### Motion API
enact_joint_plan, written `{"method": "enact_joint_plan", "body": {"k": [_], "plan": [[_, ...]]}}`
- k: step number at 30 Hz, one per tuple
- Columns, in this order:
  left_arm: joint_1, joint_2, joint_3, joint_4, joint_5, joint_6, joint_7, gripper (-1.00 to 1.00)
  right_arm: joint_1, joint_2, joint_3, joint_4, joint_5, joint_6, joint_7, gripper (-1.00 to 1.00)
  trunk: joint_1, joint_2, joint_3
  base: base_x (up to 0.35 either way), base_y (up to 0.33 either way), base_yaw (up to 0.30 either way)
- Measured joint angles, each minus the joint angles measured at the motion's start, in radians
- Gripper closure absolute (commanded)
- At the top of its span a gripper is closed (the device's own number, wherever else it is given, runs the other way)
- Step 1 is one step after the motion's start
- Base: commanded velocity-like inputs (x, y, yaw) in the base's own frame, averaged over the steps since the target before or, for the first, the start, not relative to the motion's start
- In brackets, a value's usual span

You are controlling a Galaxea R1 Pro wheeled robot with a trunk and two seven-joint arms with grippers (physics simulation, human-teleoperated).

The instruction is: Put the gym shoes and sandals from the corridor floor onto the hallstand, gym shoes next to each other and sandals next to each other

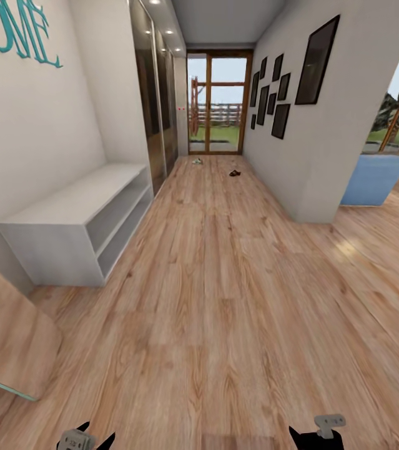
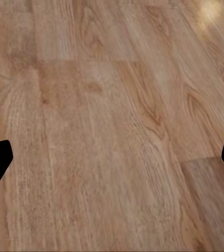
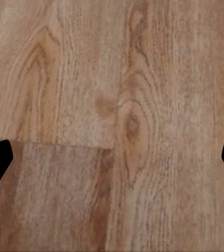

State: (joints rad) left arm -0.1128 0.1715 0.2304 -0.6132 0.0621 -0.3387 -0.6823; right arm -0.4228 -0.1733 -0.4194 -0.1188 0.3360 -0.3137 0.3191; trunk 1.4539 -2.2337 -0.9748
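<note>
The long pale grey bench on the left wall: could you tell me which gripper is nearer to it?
Left. The left gripper sits on the long grey bench's side of the corridor; the right gripper is farther across the floor.

The corridor floor (image 1: 218,281) lies bare and wide down its middle. A grey bench (image 1: 80,215) lines the left wall, a wall corner (image 1: 315,187) juts in at right, and a wooden panel (image 1: 9,337) leans near left.

- Head view: even, bright daylight enters through the glass door (image 1: 218,103); ceiling spots glow above.
- A soft glare patch lies on the corridor floor (image 1: 348,249).
- Wide-angle bending at the edges; wrist views slightly blurred.
</note>
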Motion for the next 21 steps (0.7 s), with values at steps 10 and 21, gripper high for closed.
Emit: {"method": "enact_joint_plan", "body": {"k": [10,21], "plan": [[0.0,0.0,0.003,0.001,-0.001,0.0,0.0,-1.0,0.0,-0.002,-0.001,0.0,0.0,-0.002,-0.001,-1.0,0.0,0.0,0.0,0.337,0.0,0.0],[0.0,-0.001,0.003,0.002,-0.001,0.0,0.0,-1.0,0.0,0.0,0.0,0.0,0.0,-0.001,-0.001,-1.0,0.0,0.0,0.004,0.337,0.0,0.0]]}}
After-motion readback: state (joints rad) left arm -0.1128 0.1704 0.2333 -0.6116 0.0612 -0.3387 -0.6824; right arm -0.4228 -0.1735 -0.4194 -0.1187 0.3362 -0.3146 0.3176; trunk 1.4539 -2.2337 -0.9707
